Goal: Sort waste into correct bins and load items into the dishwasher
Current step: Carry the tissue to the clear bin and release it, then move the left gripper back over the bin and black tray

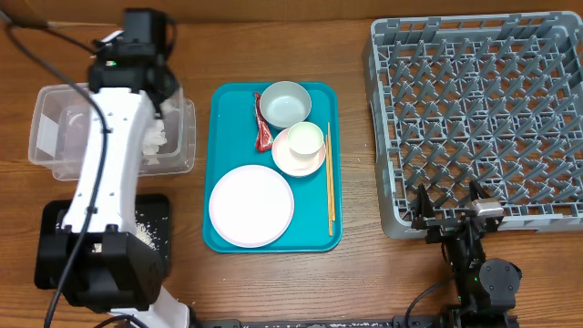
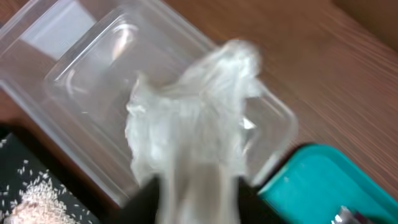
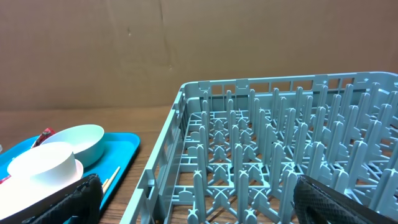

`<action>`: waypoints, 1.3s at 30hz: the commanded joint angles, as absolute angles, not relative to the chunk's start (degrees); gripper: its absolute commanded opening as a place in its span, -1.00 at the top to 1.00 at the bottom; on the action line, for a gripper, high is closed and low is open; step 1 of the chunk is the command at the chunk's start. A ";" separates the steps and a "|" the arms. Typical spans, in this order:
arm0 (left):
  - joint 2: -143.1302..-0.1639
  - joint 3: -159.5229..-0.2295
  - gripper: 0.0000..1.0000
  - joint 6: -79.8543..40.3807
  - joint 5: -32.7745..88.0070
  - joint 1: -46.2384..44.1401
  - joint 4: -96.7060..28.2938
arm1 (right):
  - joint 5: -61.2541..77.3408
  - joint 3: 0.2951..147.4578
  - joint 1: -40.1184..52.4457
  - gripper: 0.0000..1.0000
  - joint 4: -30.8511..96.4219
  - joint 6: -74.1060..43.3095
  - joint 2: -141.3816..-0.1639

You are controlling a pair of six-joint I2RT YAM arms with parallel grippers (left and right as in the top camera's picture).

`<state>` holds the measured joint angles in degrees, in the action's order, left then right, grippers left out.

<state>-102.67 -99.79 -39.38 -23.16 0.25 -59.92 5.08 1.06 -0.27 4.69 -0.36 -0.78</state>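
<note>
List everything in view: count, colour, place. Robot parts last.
dish rack: one, grey, right side of the table
teal tray: one, teal, centre
plate: one, white, near end of the teal tray
bowl: one, pale, far end of the teal tray
saucer: one, pale pink, mid-tray
cup: one, white, on the saucer
chopsticks: apparently one pair, wooden, along the tray's right edge
wrapper: one, red, left of the bowl
clear tub: one, far left
tissue: one, white, over the clear tub
black tray: one, near left
rice grains: scattered, white, on the black tray
left gripper: over the tub, tissue at its fingertips
right gripper: open, at the rack's near edge
</note>
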 commanded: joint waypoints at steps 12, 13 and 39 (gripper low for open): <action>-103.37 -100.14 -0.94 -37.32 -6.81 6.02 -67.09 | 4.73 0.45 0.10 -1.00 4.40 -0.19 -0.16; -102.56 -100.14 -0.94 -36.64 -4.95 5.50 -67.35 | 4.73 0.45 0.10 -1.00 4.40 -0.19 -0.16; -95.66 -100.07 -1.00 -34.70 2.63 -8.67 -73.01 | 4.73 0.45 0.10 -1.00 4.40 -0.19 -0.16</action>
